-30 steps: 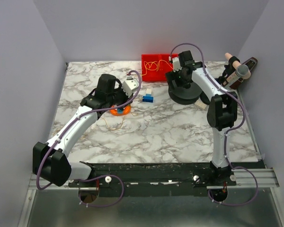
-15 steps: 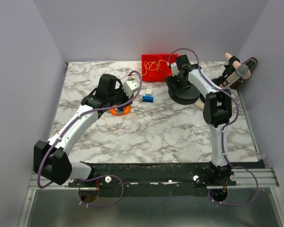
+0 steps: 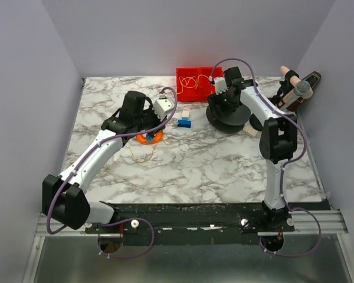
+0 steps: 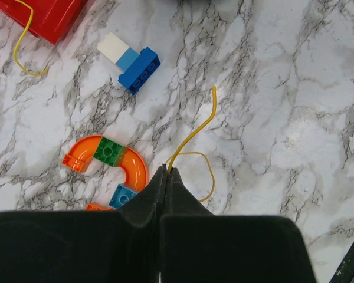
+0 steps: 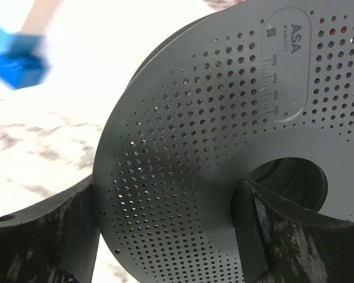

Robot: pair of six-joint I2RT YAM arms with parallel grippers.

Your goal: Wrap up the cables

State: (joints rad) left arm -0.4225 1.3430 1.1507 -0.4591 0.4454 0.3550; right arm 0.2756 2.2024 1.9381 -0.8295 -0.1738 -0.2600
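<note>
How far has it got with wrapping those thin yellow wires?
Barely started: nothing wound shows on the grey spool. In hand: the left gripper pinches one cable; the right gripper straddles the spool's flange. Still to do: winding it, plus the cables in the red bin.

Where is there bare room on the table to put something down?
Free: the near middle marble, in front of the blue brick and the spool; also the far-left corner. Crowded: orange track to red tray.
</note>
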